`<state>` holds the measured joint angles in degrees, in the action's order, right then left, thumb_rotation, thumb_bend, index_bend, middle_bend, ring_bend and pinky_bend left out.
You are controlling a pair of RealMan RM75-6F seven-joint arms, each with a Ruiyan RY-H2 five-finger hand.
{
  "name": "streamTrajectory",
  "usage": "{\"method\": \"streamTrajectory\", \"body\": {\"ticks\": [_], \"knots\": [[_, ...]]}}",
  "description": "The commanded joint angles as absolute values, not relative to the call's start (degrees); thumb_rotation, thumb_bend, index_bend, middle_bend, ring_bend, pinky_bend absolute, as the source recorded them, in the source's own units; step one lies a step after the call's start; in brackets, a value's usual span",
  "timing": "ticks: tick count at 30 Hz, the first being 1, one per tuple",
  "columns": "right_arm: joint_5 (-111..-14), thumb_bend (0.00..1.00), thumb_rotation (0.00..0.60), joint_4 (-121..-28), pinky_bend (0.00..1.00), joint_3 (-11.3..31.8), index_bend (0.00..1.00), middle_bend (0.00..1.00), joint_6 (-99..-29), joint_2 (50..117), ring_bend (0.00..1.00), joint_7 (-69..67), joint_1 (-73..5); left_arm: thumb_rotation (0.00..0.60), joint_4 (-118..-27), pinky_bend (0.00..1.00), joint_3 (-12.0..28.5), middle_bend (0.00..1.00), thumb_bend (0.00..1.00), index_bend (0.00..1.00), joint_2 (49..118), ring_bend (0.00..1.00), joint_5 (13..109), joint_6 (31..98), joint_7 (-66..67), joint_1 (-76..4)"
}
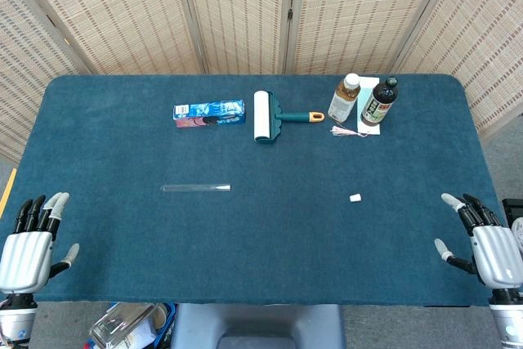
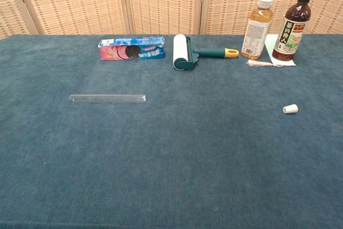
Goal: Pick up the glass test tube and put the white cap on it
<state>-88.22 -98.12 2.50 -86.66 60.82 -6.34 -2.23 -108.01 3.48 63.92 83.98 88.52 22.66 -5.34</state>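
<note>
The glass test tube (image 1: 195, 188) lies flat on the blue surface (image 1: 270, 251), its long axis running left to right across your view, left of centre. The white cap (image 1: 355, 198) sits well apart from it, over on the right half.

Your left hand (image 1: 31, 243) hovers at the near left edge, fingers (image 1: 39, 210) spread and holding nothing; your right hand (image 1: 489, 243) mirrors it at the near right edge, likewise spread and empty. Neither shows in the chest view.

The tube lies forward and inward of your left hand, which is clearly the nearer one. The cap lies forward and inward of your right hand. So it looks sensible to take the tube with the left, closing across its narrow width, not along its length, and fetch the cap with the right.
</note>
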Motion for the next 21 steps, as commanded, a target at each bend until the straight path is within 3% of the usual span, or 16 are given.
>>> {"method": "streamTrajectory", "body": {"ticks": [1, 17, 21], "knots": [[-88.33, 0.27, 0.6, -98.17, 0.18, 2.54, 0.15, 0.2, -86.81, 60.83, 0.09, -6.3, -2.2, 0.6, -107.89, 0.0, 3.48, 0.0, 0.27, 0.0, 64.02, 0.0, 84.06, 88.54, 22.66, -5.29], [-88.66, 0.27, 0.6, -99.1, 0.18, 2.63, 0.15, 0.2, -86.61, 60.48, 0.09, -5.63, -2.44, 0.6, -106.7, 0.0, 4.73, 0.0, 0.27, 0.0, 64.17, 0.01, 84.32, 86.82, 21.88, -6.95], [-88.61, 0.27, 0.6, -99.89, 0.19, 3.07, 0.15, 0.23, -85.79, 60.11, 0.11, -4.25, -3.24, 0.6, -106.07, 0.05, 6.49, 0.03, 0.27, 0.08, 64.09, 0.14, 84.23, 83.88, 21.15, -9.85]]}}
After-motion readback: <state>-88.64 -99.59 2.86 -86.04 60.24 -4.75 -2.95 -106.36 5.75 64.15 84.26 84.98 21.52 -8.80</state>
